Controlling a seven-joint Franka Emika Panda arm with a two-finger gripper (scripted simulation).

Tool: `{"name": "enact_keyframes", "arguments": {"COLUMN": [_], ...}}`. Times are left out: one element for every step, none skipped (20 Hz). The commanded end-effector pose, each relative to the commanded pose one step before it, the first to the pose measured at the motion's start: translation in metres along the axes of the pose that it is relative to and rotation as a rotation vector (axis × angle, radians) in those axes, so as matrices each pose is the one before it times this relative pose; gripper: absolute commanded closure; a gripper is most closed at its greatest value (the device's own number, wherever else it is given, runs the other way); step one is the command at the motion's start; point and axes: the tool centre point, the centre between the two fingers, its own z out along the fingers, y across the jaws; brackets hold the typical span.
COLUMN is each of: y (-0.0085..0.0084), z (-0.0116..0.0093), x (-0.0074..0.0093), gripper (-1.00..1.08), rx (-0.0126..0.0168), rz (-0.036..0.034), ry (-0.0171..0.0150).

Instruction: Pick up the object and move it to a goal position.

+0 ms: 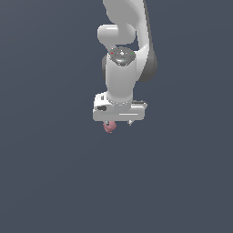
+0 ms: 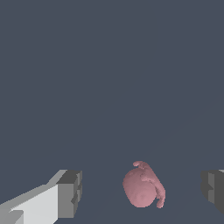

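The white robot arm [image 1: 120, 68] hangs down from the top of the exterior view. At its low end sits the gripper [image 1: 119, 122], a wide white block with two short fingers under it.

The object [image 1: 108, 127] is a small pink-red lump, round and bumpy. In the exterior view it peeks out just under the gripper, toward the exterior view's left side of the block. It is much smaller than the gripper is wide.

The wrist view shows more. The gripper [image 2: 141, 192] is spread wide. One finger [image 2: 68, 192] has a white body and a gray pad at its tip. The other finger [image 2: 213, 190] shows only its gray tip at the edge of the picture. The object [image 2: 142, 187] sits between the two fingers. There is a clear gap on each side of it, so no finger touches it. It is a bit nearer to the finger at the edge than to the white one.

All around is a plain dark blue-gray floor [image 2: 109, 78]. I cannot tell if the lump rests on it
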Motion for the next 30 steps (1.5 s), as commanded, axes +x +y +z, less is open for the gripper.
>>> {"name": "enact_keyframes", "arguments": {"y": [0.00001,0.00067,0.00194,0.00323,0.00449,0.00572,0.00563,0.00431,0.00307,0.00171,0.00005,-0.00075,-0.00065,-0.00008,0.00021,0.00032,0.00030,0.00026,0.00026,0.00026,0.00026,0.00029,0.00033,0.00036,0.00034,0.00031,0.00028,0.00024,0.00019,0.00011], "z": [0.00000,0.00000,-0.00003,-0.00002,-0.00004,-0.00006,-0.00008,-0.00008,-0.00004,-0.00005,-0.00012,0.00014,0.00008,0.00022,0.00043,0.00065,0.00089,0.00113,0.00137,0.00159,0.00181,0.00201,0.00222,0.00243,0.00262,0.00283,0.00303,0.00323,0.00342,0.00361], "x": [0.00000,-0.00013,-0.00040,-0.00066,-0.00093,-0.00121,-0.00121,-0.00094,-0.00065,-0.00036,-0.00007,0.00023,0.00008,-0.00013,-0.00031,-0.00047,-0.00061,-0.00076,-0.00091,-0.00107,-0.00122,-0.00138,-0.00156,-0.00174,-0.00191,-0.00209,-0.00228,-0.00248,-0.00268,-0.00289], "gripper": [-0.92,-0.92,-0.92,-0.92,-0.92,-0.92,-0.92,-0.92,-0.92,-0.92,-0.92,-0.92,-0.92,-0.92,-0.92,-0.92,-0.92,-0.92,-0.92,-0.92,-0.92,-0.92,-0.92,-0.92,-0.92,-0.92,-0.92,-0.92,-0.92,-0.92], "rx": [0.00000,-0.00007,-0.00014,-0.00022,-0.00028,-0.00031,-0.00024,-0.00015,-0.00009,-0.00004,0.00000,0.00001,0.00003,0.00003,0.00005,0.00008,0.00012,0.00016,0.00020,0.00023,0.00028,0.00032,0.00036,0.00041,0.00046,0.00052,0.00059,0.00065,0.00073,0.00081], "rz": [0.00000,0.00060,0.00170,0.00289,0.00405,0.00521,0.00519,0.00405,0.00301,0.00176,0.00000,-0.00060,-0.00115,-0.00138,-0.00218,-0.00331,-0.00468,-0.00605,-0.00737,-0.00865,-0.00988,-0.01102,-0.01219,-0.01334,-0.01453,-0.01581,-0.01704,-0.01828,-0.01953,-0.02082], "ry": [0.00000,-0.00034,-0.00095,-0.00160,-0.00223,-0.00284,-0.00279,-0.00213,-0.00153,-0.00085,0.00000,0.00033,0.00034,0.00002,-0.00013,-0.00018,-0.00020,-0.00020,-0.00021,-0.00022,-0.00024,-0.00028,-0.00032,-0.00035,-0.00037,-0.00038,-0.00039,-0.00040,-0.00040,-0.00040]}}
